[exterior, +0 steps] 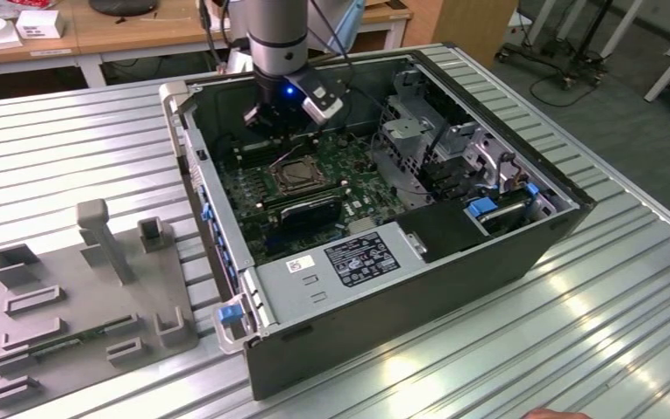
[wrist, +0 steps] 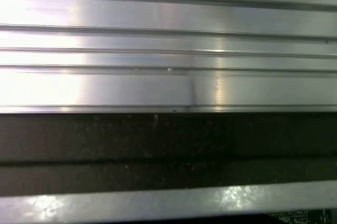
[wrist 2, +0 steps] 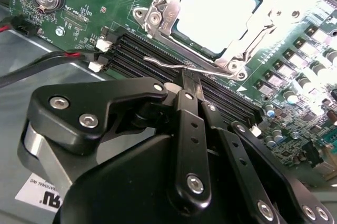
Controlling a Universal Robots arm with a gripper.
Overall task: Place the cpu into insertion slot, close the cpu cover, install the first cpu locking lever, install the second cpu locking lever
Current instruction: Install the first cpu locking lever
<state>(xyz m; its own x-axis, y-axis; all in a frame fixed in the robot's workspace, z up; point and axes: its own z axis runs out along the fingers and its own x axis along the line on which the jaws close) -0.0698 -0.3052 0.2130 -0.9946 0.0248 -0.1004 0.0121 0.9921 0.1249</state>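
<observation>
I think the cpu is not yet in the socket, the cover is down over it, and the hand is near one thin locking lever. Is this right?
Not quite. The cpu already sits in the insertion slot: the second wrist view shows its pale face inside the cpu cover, which is down. The hand is indeed near a thin locking lever.

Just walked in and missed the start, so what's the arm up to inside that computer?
The arm's gripper is down inside the open computer case, working at the CPU socket on the green motherboard. The cpu already sits in the insertion slot, with the cpu cover closed over it. The gripper's tip is right at a thin metal locking lever beside the socket.
</observation>
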